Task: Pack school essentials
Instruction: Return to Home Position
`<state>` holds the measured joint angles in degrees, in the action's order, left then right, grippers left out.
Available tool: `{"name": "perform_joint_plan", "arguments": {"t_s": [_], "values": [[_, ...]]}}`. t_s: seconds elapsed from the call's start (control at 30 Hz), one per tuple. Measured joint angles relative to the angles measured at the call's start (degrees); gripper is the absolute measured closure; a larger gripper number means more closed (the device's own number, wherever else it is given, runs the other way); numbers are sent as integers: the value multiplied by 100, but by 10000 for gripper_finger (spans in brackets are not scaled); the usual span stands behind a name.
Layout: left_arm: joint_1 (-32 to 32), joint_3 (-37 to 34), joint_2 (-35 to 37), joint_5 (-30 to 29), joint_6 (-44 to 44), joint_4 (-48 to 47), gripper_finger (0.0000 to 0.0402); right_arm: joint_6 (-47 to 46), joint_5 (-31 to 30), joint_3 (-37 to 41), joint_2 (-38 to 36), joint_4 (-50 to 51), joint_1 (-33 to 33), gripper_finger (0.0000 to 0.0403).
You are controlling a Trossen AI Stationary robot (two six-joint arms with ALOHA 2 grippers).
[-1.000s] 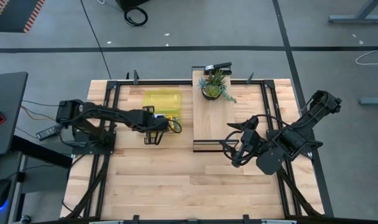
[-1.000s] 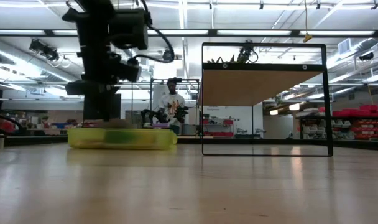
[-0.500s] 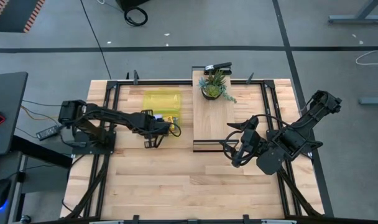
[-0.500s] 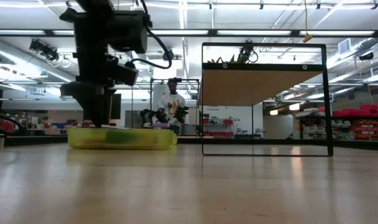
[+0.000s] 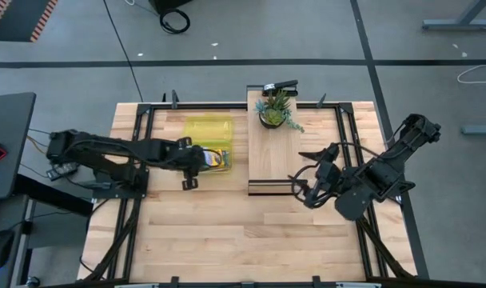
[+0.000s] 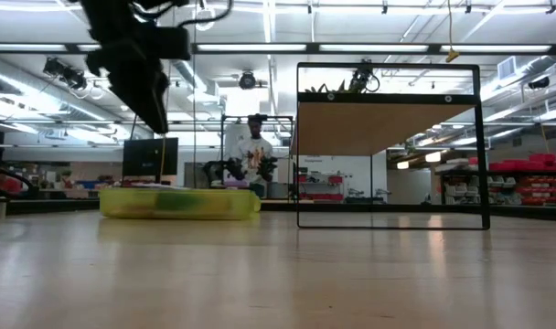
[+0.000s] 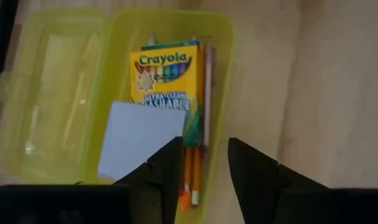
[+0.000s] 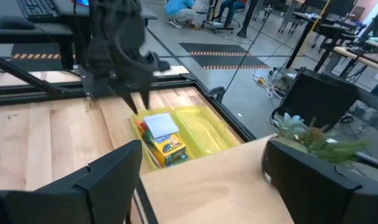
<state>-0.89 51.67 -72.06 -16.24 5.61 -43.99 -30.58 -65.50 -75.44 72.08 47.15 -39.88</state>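
Yellow box [image 5: 203, 128] sits at the table's [image 5: 227, 232] 11 o'clock, lid open, long axis 9-to-3, with crayons [image 7: 166, 71], notepad [image 7: 142, 140] and pencils [image 7: 188, 180] inside. Left end effector [image 7: 204, 149] hovers high off its 7 o'clock corner, fingers spread, empty. The box lies at 1 o'clock from it, so a retreat toward 9 looks clear. Right end effector [image 8: 202, 149] waits near 3 o'clock, released, well apart.

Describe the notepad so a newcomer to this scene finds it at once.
Left of the board on the table lies an open yellow box, the left gripper hovering open by it and the right gripper across the board. Inside, the notepad lies partly on the crayon box, beside the pencils. It alone is a plain pale blue square.
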Motion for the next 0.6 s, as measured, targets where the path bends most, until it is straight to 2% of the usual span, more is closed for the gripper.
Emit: {"name": "perform_joint_plan", "arguments": {"t_s": [0.2, 0.6], "values": [[4, -561, 1054, 287, 603, 196, 305, -160, 114, 0, -447, 506, -120, 70], [7, -1495, 3140, 299, 1945, 530, 389, -262, 365, 0, -1481, 1473, -120, 128]]}}
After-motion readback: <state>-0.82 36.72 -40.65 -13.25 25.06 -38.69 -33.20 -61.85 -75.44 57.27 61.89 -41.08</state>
